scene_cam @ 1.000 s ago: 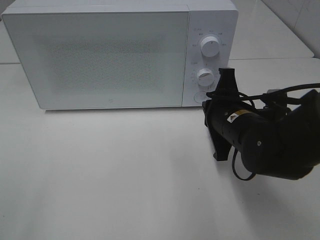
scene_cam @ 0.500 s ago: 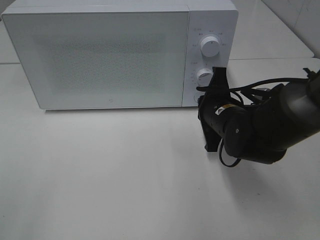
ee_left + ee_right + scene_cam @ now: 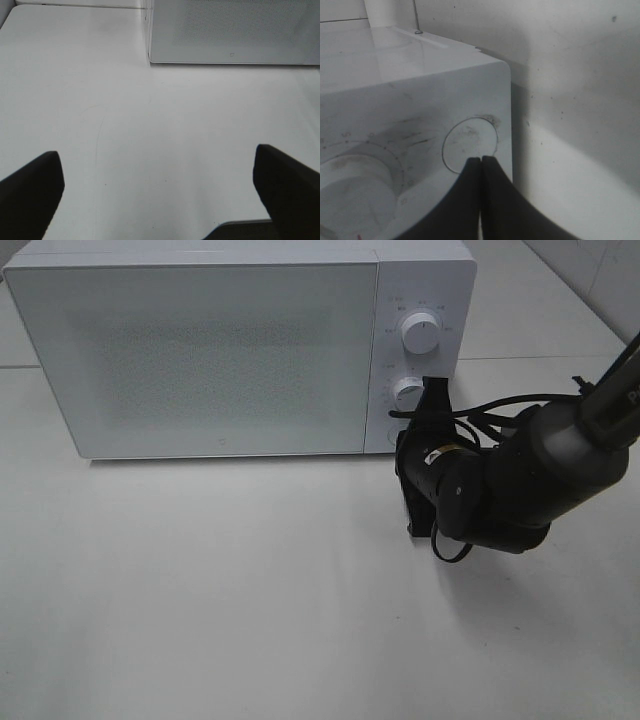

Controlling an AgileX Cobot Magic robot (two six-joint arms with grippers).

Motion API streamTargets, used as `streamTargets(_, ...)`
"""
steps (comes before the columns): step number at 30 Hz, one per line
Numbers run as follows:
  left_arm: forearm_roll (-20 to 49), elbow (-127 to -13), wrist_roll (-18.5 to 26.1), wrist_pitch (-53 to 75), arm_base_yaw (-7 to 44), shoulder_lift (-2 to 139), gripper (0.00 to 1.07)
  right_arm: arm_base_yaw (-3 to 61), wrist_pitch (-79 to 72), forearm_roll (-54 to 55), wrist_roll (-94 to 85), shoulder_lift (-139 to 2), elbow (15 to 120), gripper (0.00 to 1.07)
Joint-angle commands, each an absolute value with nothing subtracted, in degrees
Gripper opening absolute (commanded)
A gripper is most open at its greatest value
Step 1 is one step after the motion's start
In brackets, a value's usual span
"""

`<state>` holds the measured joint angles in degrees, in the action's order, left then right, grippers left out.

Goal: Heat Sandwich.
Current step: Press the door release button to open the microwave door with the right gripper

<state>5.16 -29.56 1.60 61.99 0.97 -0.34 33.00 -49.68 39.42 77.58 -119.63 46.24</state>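
Right at the tips of the right pincer (image 3: 481, 159) sits the round release button (image 3: 470, 142), low on the white microwave (image 3: 200, 350). The jaws are pressed fully together with nothing between them, and whether they already touch the button I can't quite tell. My worry is a slip: such a narrow point could skate off the button and knock the timer dial (image 3: 350, 180) just beside it. A hard push might also shove the whole oven back across the smooth table (image 3: 200, 590). If the door (image 3: 200, 355) springs, it swings out just beside that arm. No sandwich shows anywhere; it may be behind the frosted door, but I can't tell. The left pincer (image 3: 157, 167) hangs spread wide and empty over bare tabletop, the oven's corner well ahead of it.
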Motion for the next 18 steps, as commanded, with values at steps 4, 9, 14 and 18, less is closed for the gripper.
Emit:
streamTargets(4,5.67,-29.39,1.66,61.25,0.92,-0.69,0.97,32.49,-49.79,38.45,77.69,-121.7,48.59,0.0)
streamTargets(9,5.67,-29.39,1.66,61.25,0.92,-0.69,0.97,32.03,-50.71,38.96,77.64,-123.3,49.79,0.0)
streamTargets(14,5.67,-29.39,1.66,61.25,0.92,-0.69,0.97,32.03,-53.29,39.88,76.95,-123.36,50.42,0.0)
streamTargets(18,5.67,-29.39,1.66,61.25,0.92,-0.69,0.97,32.03,-54.32,39.88,76.95,-123.36,50.42,0.0)
